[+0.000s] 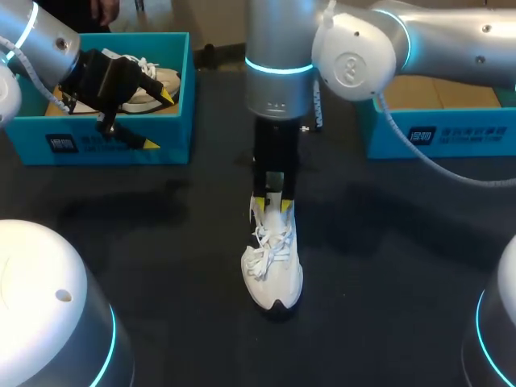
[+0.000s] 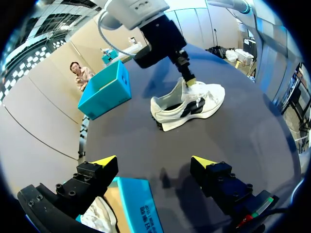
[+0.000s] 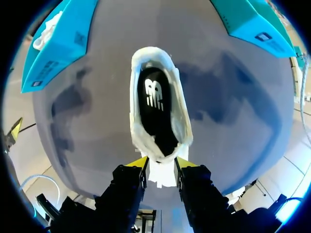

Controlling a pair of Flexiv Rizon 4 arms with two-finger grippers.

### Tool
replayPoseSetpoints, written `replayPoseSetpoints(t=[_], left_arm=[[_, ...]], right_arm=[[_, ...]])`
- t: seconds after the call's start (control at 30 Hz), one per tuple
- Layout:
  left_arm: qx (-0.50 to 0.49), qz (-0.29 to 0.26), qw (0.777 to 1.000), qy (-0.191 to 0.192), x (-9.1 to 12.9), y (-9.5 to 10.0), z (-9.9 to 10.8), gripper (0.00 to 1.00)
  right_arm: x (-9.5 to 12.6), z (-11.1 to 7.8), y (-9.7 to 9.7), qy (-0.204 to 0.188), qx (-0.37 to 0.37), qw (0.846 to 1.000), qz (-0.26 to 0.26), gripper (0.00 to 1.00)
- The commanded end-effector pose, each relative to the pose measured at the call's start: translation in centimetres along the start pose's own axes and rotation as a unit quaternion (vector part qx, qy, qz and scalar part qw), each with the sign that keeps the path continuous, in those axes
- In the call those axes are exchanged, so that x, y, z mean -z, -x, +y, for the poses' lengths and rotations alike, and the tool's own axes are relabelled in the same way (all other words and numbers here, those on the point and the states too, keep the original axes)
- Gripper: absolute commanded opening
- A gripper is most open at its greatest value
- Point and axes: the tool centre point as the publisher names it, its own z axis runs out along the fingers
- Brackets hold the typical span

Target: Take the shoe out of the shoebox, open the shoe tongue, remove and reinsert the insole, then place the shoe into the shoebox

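A white shoe [image 1: 272, 262] stands on the dark table at the middle, toe toward the front edge. My right gripper [image 1: 272, 201] comes down over its opening and is shut on the white tongue [image 3: 160, 171], pulling it back. In the right wrist view the black insole [image 3: 155, 104] lies exposed inside the shoe [image 3: 182, 121]. My left gripper [image 1: 157, 119] hangs open over the front wall of the teal shoebox [image 1: 105, 145] at the back left, holding nothing. From the left wrist the shoe [image 2: 187, 104] lies well ahead of the open left gripper [image 2: 154, 162].
A second white shoe [image 1: 149, 81] lies inside the left shoebox. Another teal box [image 1: 439, 133] stands at the back right. The left shoebox's edge [image 2: 138, 204] is right under the left fingers.
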Motion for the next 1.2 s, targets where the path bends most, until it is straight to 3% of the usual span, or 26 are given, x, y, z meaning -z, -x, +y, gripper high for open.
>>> replayPoseSetpoints(t=[0.03, 0.2, 0.4, 0.8, 1.07, 1.2], left_arm=[[0.000, 0.001, 1.000, 0.001, 0.0, 0.1, 0.0, 1.00], [0.000, 0.001, 1.000, 0.001, 0.0, 0.1, 0.0, 1.00], [0.000, 0.001, 1.000, 0.001, 0.0, 0.1, 0.0, 1.00], [0.000, 0.001, 1.000, 0.001, 0.0, 0.1, 0.0, 1.00], [0.000, 0.001, 1.000, 0.001, 0.0, 0.1, 0.0, 1.00], [0.000, 0.001, 1.000, 0.001, 0.0, 0.1, 0.0, 1.00]], right_arm=[[-1.4, 2.0, -0.1, -0.013, 0.015, 1.000, 0.017, 0.31], [-1.3, 2.7, -0.3, -0.014, 0.022, 0.999, 0.018, 0.32], [0.3, 1.4, -0.1, -0.001, 0.015, 1.000, 0.002, 0.33], [-3.2, 3.6, 0.5, 0.004, 0.019, 1.000, 0.016, 0.33], [0.1, 2.5, 1.4, 0.047, 0.025, 0.999, -0.007, 0.35], [1.4, 3.0, 1.7, 0.081, 0.088, 0.993, -0.022, 0.37]])
